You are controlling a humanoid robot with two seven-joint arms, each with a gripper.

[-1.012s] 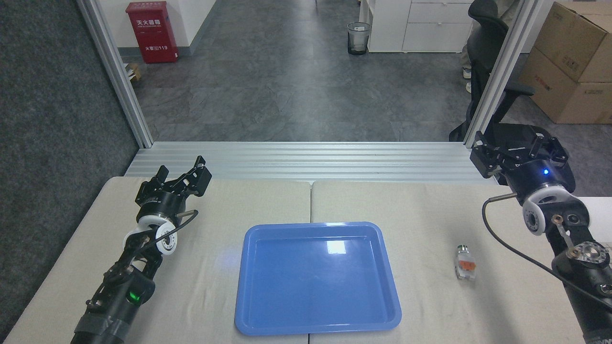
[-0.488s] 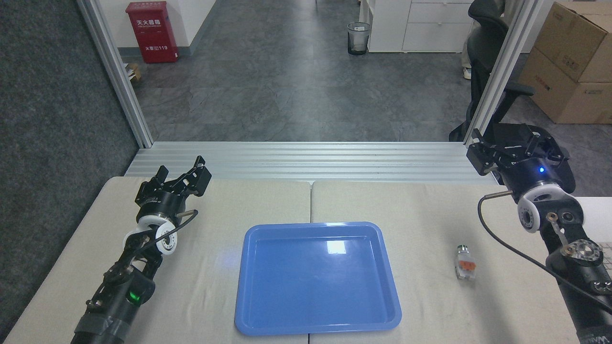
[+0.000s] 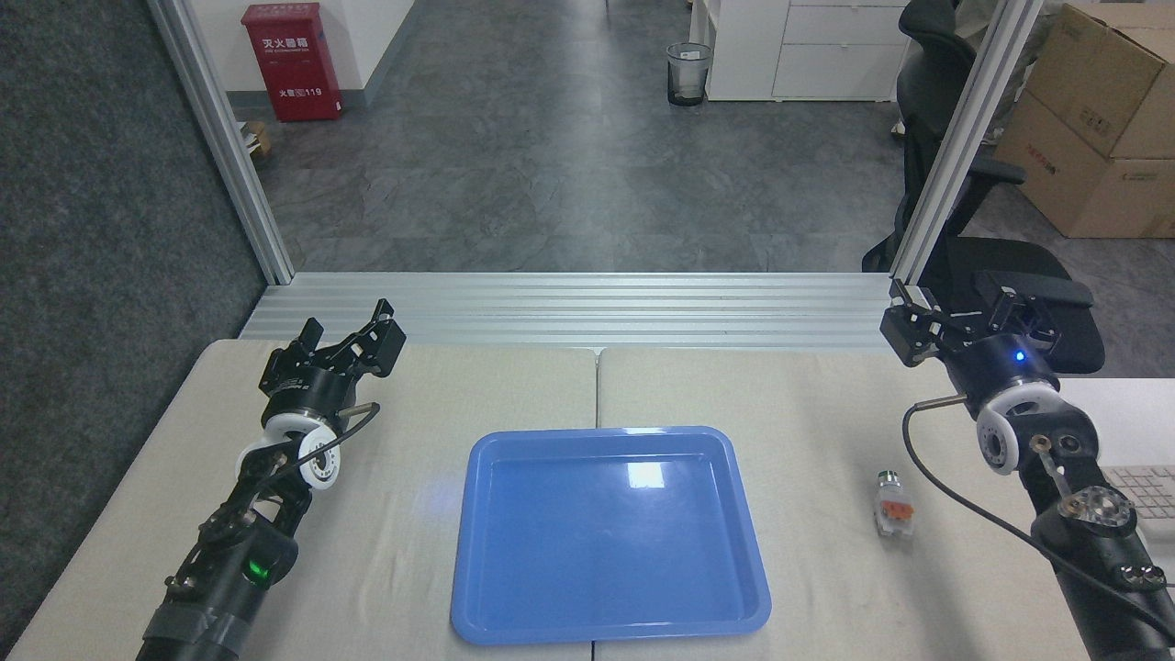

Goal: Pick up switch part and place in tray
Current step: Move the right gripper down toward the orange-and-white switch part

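Observation:
The switch part lies on the beige table, right of the tray, its white body with an orange patch and its dark round end pointing away from me. Empty and glossy blue, the tray sits at the middle of the table near the front edge. My right gripper hovers open at the far right edge of the table, well behind the switch part and apart from it. At the far left of the table my left gripper is open and holds nothing.
A white keyboard lies at the right edge beside my right arm. Aluminium frame posts rise behind the table, with a black office chair and cardboard boxes beyond. A seam splits the tabletop.
My right gripper has shifted left and slightly lower, toward the table's far right corner. The left arm, switch part and tray have not moved.

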